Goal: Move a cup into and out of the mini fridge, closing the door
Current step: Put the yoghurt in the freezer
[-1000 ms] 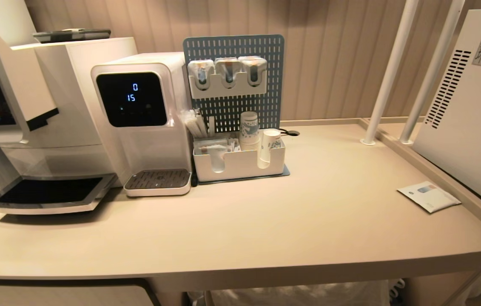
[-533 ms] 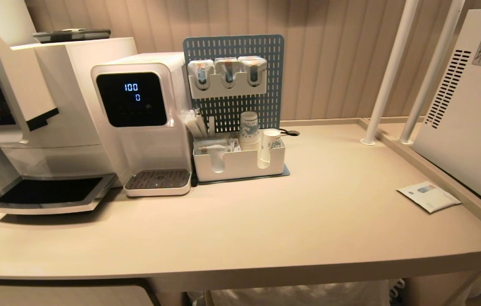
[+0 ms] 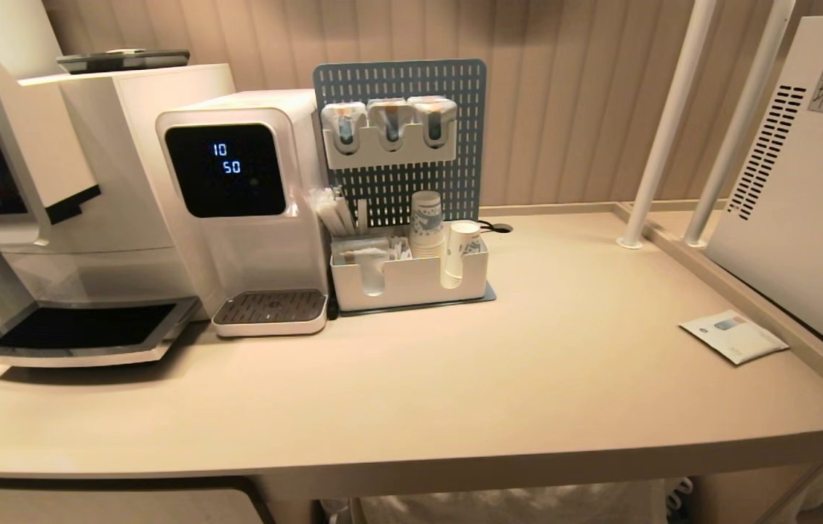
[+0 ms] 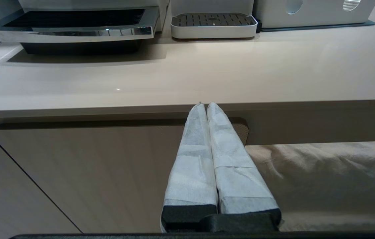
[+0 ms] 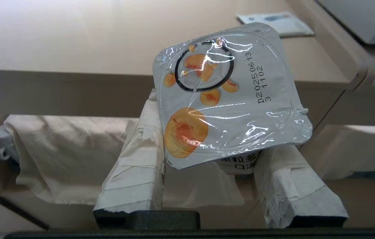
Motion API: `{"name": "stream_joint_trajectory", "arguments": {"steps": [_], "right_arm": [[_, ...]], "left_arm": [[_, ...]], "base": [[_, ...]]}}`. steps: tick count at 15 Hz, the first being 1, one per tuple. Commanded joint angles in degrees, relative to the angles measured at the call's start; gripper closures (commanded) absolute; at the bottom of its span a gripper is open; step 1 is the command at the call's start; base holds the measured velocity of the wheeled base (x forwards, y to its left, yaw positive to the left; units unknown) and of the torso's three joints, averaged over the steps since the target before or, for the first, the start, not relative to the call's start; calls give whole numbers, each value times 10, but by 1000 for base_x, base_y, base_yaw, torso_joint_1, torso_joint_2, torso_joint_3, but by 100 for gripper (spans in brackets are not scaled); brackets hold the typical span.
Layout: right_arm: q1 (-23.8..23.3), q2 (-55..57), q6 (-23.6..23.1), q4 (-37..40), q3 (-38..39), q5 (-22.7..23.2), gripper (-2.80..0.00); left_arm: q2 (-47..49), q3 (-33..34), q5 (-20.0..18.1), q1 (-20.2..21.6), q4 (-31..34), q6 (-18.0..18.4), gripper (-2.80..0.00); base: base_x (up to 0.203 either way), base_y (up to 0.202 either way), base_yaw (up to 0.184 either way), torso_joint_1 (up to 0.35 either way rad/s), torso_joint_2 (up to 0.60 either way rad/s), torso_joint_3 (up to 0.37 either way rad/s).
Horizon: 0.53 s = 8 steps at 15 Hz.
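Cup (image 5: 230, 99), crinkled foil-lidded, between tape-wrapped right end effector (image 5: 214, 146).

Squat white cup (image 5: 230, 99), peach-printed foil lid, tilted, below counter edge; white mini fridge (image 3: 804, 196) with vent slots, far right.

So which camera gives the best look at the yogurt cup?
The right wrist view. There the cup fills the picture, its foil lid with orange fruit marks facing the camera, held between the right gripper fingers. The head view and the left wrist view do not show it at all.
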Motion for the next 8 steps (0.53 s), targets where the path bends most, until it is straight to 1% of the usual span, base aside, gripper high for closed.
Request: {"name": "stream_joint_trajectory", "arguments": {"steps": [1, 5, 7, 8], "right_arm": [[-3, -59, 0, 2, -2, 0, 0], [-3, -70, 6, -49, 14, -1, 0], [-3, -69, 22, -7, 12, -6, 0], [-3, -69, 23, -15, 13, -6, 0]], "left_arm": [[0, 0, 0, 0, 0, -1, 0], [0, 0, 0, 0, 0, 0, 0], [0, 0, 0, 0, 0, 0, 0], [0, 0, 0, 0, 0, -1, 0]], "base": [[0, 0, 0, 0, 0, 0], [0, 0, 0, 0, 0, 0], [0, 0, 0, 0, 0, 0], [0, 0, 0, 0, 0, 0]]}}
